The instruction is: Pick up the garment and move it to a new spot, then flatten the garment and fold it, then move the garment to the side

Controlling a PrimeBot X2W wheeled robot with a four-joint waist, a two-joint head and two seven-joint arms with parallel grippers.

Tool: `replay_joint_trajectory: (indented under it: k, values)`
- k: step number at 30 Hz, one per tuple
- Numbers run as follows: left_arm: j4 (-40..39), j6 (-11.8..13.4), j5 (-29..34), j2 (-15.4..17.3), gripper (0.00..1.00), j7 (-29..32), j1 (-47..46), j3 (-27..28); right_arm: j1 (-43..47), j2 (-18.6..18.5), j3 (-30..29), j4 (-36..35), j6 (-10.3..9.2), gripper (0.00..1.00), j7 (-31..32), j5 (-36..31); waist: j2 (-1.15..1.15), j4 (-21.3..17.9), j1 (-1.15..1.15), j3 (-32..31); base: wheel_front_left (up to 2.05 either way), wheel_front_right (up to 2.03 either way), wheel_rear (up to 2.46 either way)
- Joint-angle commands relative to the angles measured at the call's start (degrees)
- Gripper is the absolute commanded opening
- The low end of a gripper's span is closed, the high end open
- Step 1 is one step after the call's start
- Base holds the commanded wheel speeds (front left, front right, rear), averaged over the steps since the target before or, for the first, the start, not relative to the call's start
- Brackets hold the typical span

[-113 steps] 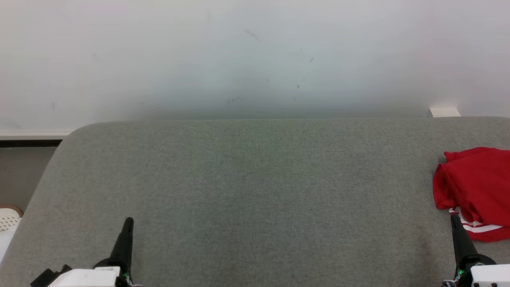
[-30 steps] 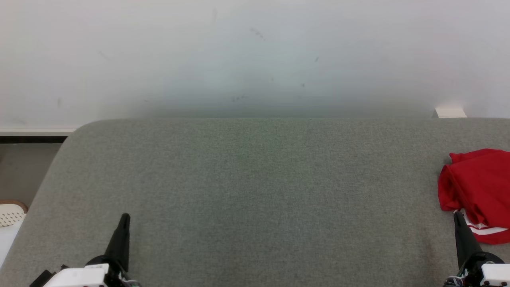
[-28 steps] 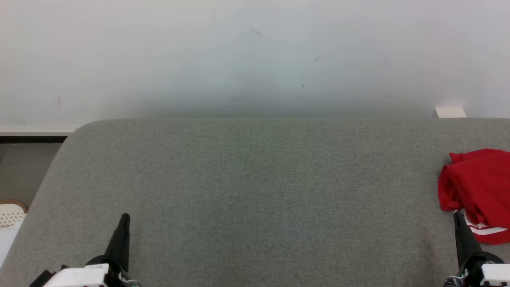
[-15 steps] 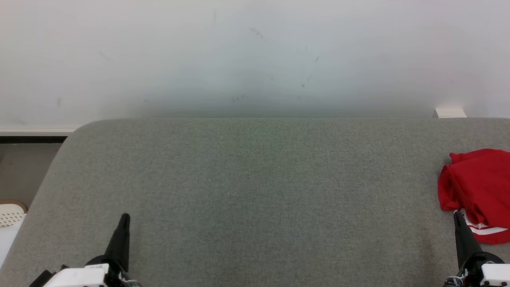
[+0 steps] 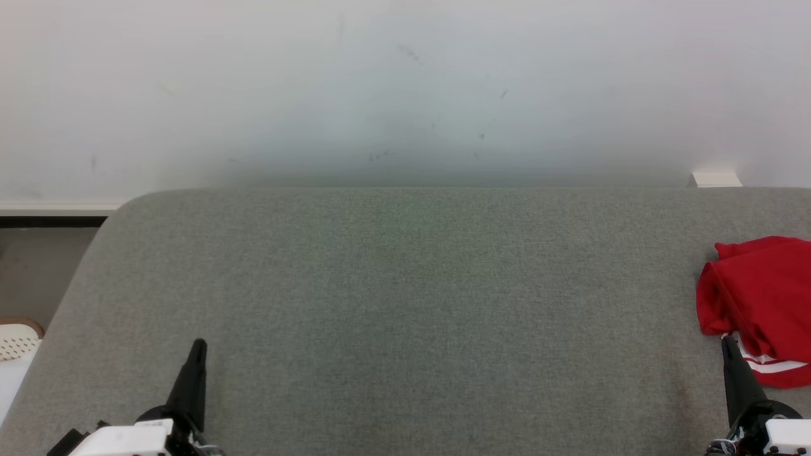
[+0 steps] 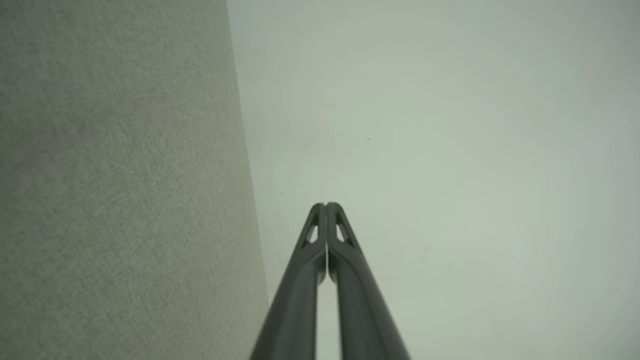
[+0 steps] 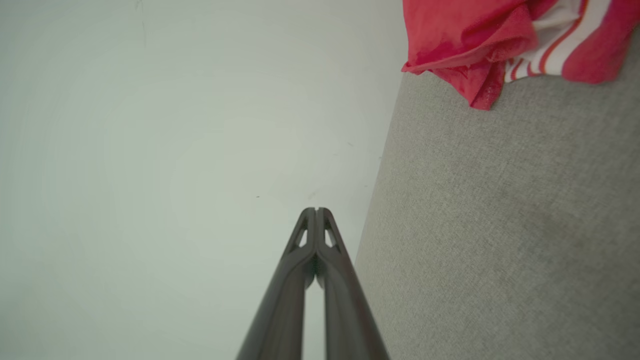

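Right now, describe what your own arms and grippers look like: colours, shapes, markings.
The left gripper and right gripper look alike: two long, slim fingers, black to dark grey, tapering to narrow tips. The wrist views show a slotted cut-out near each tip. Each pair rises from a rounded black base on a white wrist housing. No markings are legible.

Red garment (image 5: 763, 297) with white-and-red striped trim, grey woven surface (image 5: 405, 304), off-white wall (image 5: 405, 82), dark tools

One red, white-striped garment (image 5: 760, 297), one grey fabric-covered table (image 5: 405, 304), two grippers, the left gripper (image 5: 199, 345) and the right gripper (image 5: 727, 342), and one white perforated basket (image 5: 12, 345).
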Motion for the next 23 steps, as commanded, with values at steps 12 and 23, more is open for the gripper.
replay_joint_trajectory:
  k: [12, 23]
  values:
    - [-0.18, -0.36, -0.76, 0.34, 0.00, 0.20, -0.36, 0.11, -0.69, -0.04, -0.25, -0.23, -0.10, 0.00, 0.22, 0.03, 0.00, 0.00, 0.00, 0.00, 0.00, 0.00, 0.00]
    - [-0.18, -0.36, -0.76, 0.34, 0.00, 0.19, -0.36, 0.11, -0.69, -0.05, -0.25, -0.23, -0.10, 0.00, 0.22, 0.03, 0.00, 0.00, 0.00, 0.00, 0.00, 0.00, 0.00]
